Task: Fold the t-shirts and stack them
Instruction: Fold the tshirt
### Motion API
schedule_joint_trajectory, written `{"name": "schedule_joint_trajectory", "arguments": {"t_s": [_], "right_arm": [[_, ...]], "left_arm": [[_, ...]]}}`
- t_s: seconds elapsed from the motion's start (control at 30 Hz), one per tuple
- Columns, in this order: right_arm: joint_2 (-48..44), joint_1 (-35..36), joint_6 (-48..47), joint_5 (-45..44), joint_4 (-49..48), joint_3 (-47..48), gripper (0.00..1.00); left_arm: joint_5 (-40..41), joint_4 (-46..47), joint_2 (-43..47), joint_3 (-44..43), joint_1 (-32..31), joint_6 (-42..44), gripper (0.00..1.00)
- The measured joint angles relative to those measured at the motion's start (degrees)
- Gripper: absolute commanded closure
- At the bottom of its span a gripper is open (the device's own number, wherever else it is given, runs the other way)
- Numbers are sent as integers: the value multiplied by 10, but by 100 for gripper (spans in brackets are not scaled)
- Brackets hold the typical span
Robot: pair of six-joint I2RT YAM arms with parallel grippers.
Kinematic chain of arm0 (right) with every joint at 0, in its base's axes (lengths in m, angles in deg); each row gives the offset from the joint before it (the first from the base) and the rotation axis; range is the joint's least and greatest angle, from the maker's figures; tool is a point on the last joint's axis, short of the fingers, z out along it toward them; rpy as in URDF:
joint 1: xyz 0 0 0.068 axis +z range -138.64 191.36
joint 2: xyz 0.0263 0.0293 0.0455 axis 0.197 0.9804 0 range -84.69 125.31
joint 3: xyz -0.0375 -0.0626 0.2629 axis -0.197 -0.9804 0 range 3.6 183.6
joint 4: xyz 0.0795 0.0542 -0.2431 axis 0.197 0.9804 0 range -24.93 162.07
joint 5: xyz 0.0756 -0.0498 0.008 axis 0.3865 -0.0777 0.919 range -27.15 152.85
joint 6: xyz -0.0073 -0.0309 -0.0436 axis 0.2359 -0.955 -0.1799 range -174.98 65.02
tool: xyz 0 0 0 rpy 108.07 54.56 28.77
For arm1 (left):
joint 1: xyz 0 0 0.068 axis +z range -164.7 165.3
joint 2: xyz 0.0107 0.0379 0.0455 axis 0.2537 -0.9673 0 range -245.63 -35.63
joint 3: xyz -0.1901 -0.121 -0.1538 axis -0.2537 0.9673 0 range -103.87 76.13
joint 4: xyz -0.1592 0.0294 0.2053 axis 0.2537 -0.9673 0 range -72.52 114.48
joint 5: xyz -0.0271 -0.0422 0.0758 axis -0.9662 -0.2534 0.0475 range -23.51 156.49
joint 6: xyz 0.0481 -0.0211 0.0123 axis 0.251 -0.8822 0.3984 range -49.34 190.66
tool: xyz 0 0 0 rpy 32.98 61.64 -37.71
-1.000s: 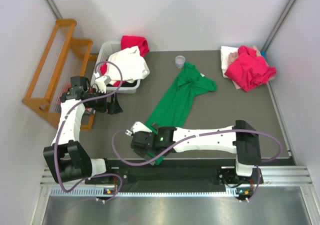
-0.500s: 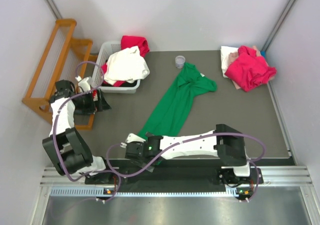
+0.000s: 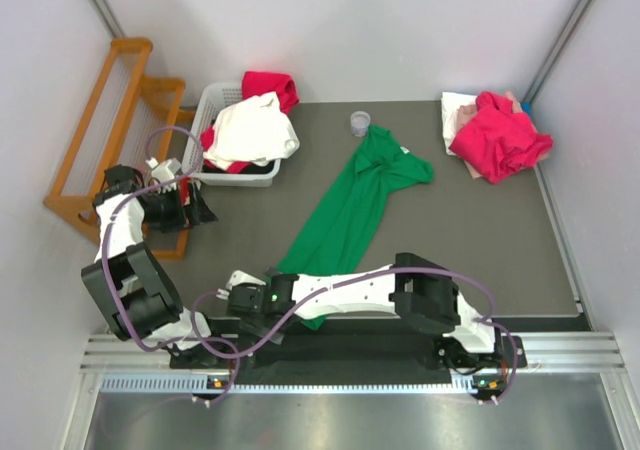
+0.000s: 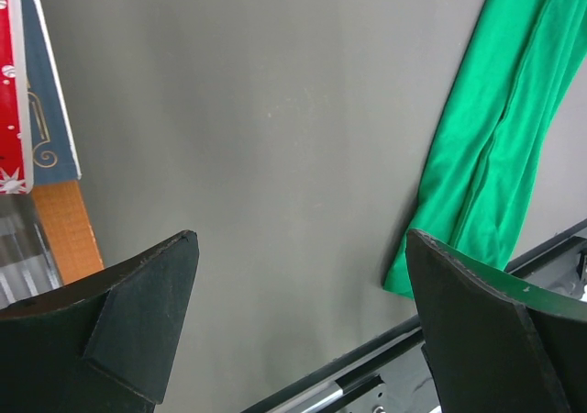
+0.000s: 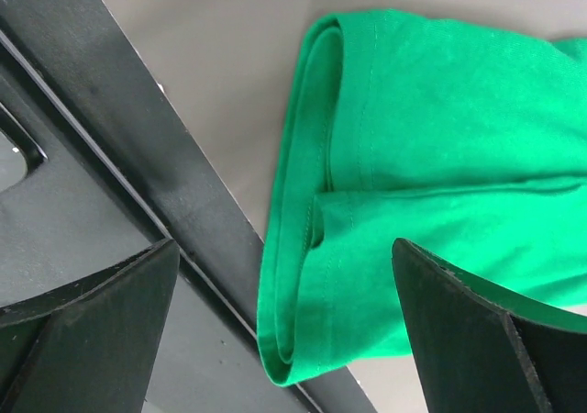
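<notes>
White walls (image 3: 350, 30), grey tabletop (image 3: 470, 230), orange wooden rack (image 3: 88, 120) at left

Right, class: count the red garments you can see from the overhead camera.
2: a red tee in the basket behind the white tee; another red tee topping the far-right pile. Others may be hidden underneath.

place: robot lab cell | enclosure: plain white wall panels (image 3: 400, 30) box in a grey surface (image 3: 240, 220) | rig: left arm (image 3: 122, 235) and right arm (image 3: 350, 292) on an aluminium rail (image 3: 560, 355), purple cable (image 3: 492, 305) loose | props: basket (image 3: 207, 108) of tees (image 3: 255, 130), green tee (image 3: 350, 205), wooden rack (image 3: 100, 130)
</notes>
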Motion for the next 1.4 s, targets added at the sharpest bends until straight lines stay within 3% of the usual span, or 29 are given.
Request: {"name": "schedule_joint_trajectory", "arguments": {"t_s": [0.9,1.4], "right_arm": [[-5,-50,27,54,-72,-70,14],[-5,-47,14,66,-68,-68,13]], "left_arm": [[-4,-23,-16,-27,24,24,1],[-7,-30,-16,-37,26,35,1]]}}
